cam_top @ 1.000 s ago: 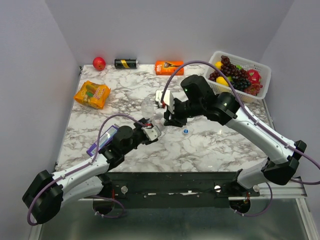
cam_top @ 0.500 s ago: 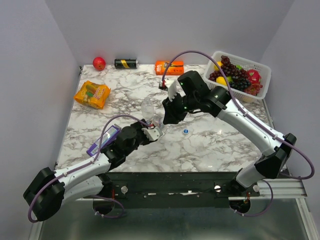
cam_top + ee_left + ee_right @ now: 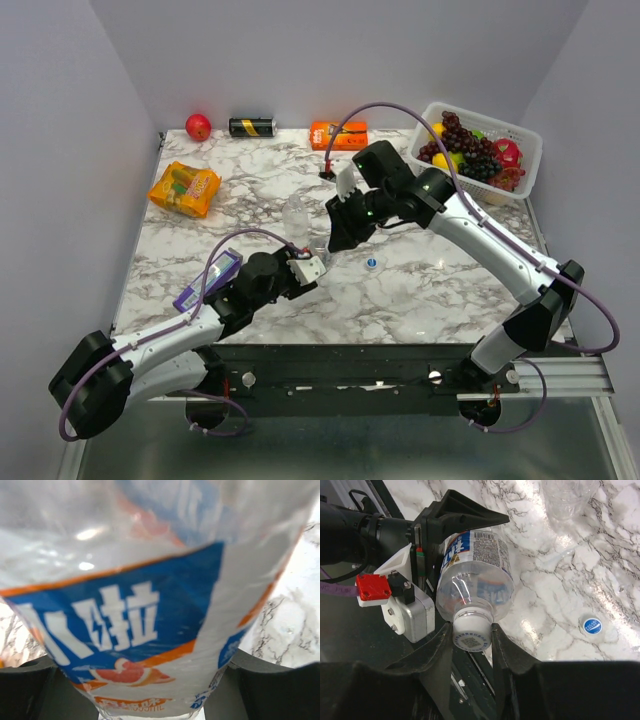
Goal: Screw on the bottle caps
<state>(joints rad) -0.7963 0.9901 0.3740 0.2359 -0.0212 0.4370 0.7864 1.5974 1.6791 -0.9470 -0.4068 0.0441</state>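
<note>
Here the left gripper (image 3: 306, 266) is clenched around the labelled bottle (image 3: 475, 575), near the middle of the marble table (image 3: 430, 290). The right gripper (image 3: 472, 636) pinches the white cap (image 3: 471, 630), which sits on that bottle's neck. The blue cap (image 3: 371, 264) lies loose on the table at the bottle's four o'clock. A second bottle (image 3: 297, 214), clear, stands at its eleven o'clock.

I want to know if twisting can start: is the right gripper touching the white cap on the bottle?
Touching. The right wrist view shows the right gripper with its fingers pressed against both sides of the white cap on the bottle, with no gap.
</note>
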